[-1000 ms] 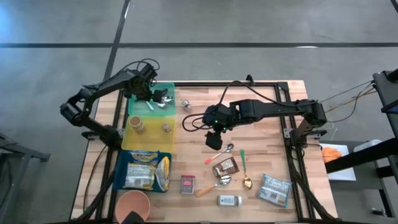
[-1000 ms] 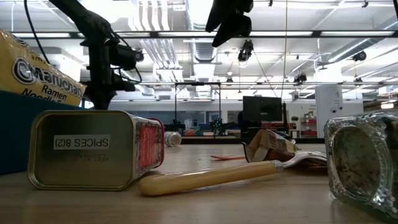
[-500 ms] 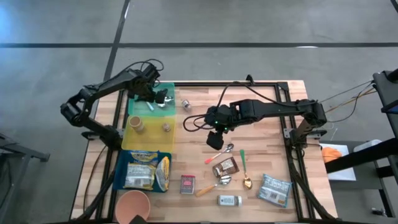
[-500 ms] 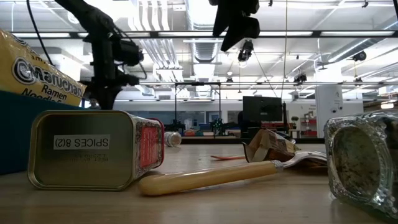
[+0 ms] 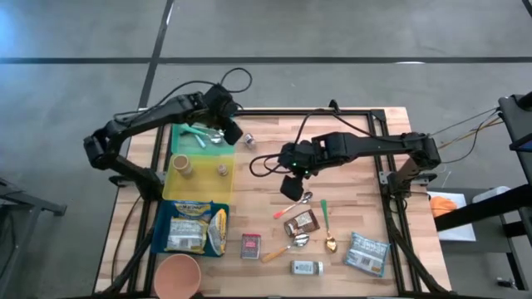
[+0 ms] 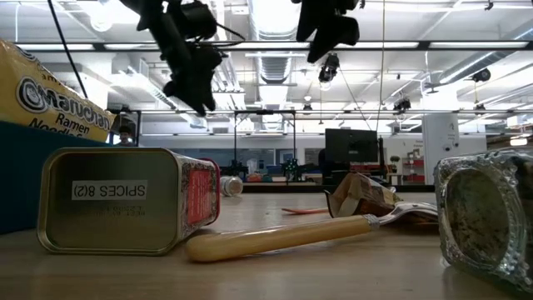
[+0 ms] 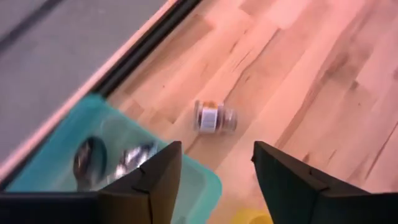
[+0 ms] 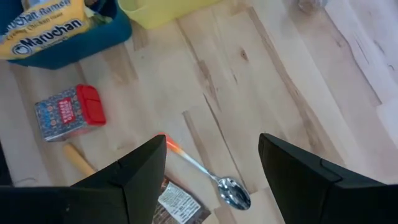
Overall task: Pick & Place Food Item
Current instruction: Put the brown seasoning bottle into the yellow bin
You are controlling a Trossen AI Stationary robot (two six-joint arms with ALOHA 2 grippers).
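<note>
Bright, even indoor light with soft shadows

Ceiling light strips [image 6: 275, 46] glare white in the low view, silhouetting the arms; the near spice tin [image 6: 125, 200] and glass jar [image 6: 487, 212] look soft, and the left wrist view is motion-blurred.

a small jar [image 7: 214, 117] lies on the wooden table [image 7: 311, 74] beside the teal bin [image 7: 62, 149].

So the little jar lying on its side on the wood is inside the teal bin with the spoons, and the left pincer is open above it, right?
Not quite. The little jar lies on the bare wood beside the teal bin, not inside it; the left wrist view shows this. The spoons are in the bin, and the left pincer is open above the jar, as you said.
</note>
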